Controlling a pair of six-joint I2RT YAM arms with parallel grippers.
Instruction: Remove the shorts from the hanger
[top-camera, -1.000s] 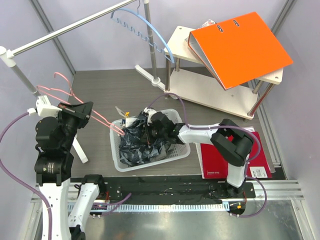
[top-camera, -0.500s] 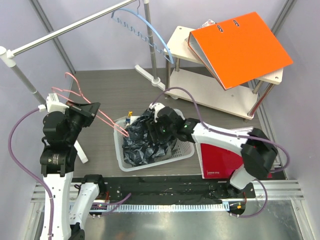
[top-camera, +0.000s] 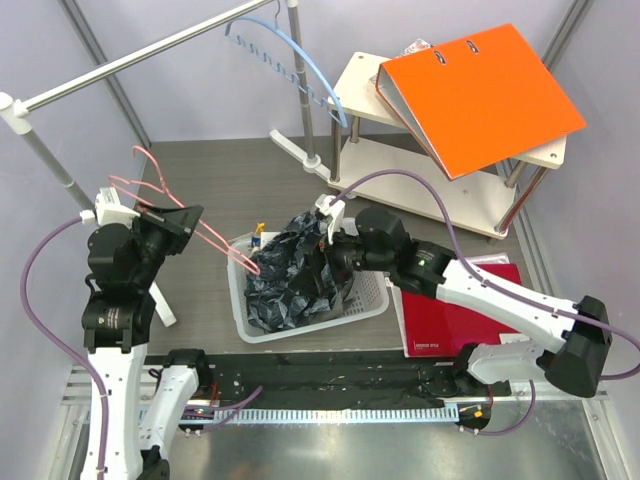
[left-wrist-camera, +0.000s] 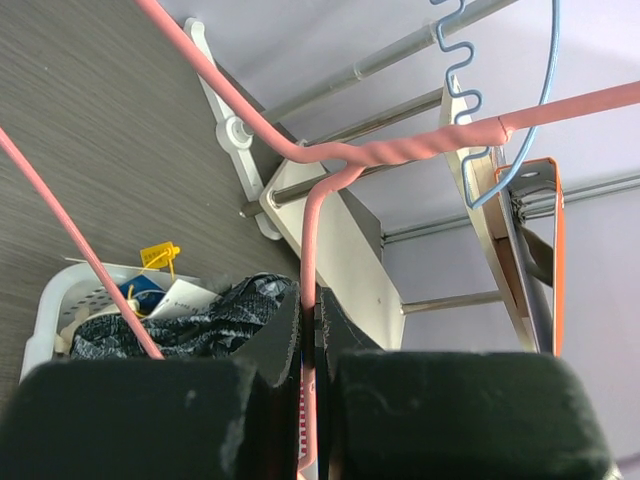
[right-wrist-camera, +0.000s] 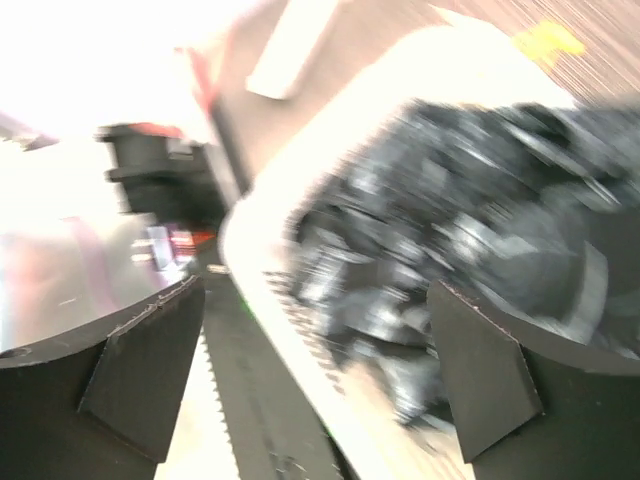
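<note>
Dark table (top-camera: 230, 180) under me, white basket (top-camera: 300, 330) holding the shorts (top-camera: 280, 285). My left pincer (left-wrist-camera: 312, 380) pinches the pink hanger (left-wrist-camera: 311, 250), whose tip pokes into the cloth; my right pincer (right-wrist-camera: 320, 330) hangs spread over it. Pulling the hanger away now could snag the fabric and drag or tip the basket

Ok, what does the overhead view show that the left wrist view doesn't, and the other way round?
Only the overhead view shows the right arm stretched over the white basket and the red book beside it. Only the left wrist view shows, close up, the wire pinched between the left jaws. Both views show the pink hanger, the dark shorts in that basket, and the orange binder.
</note>
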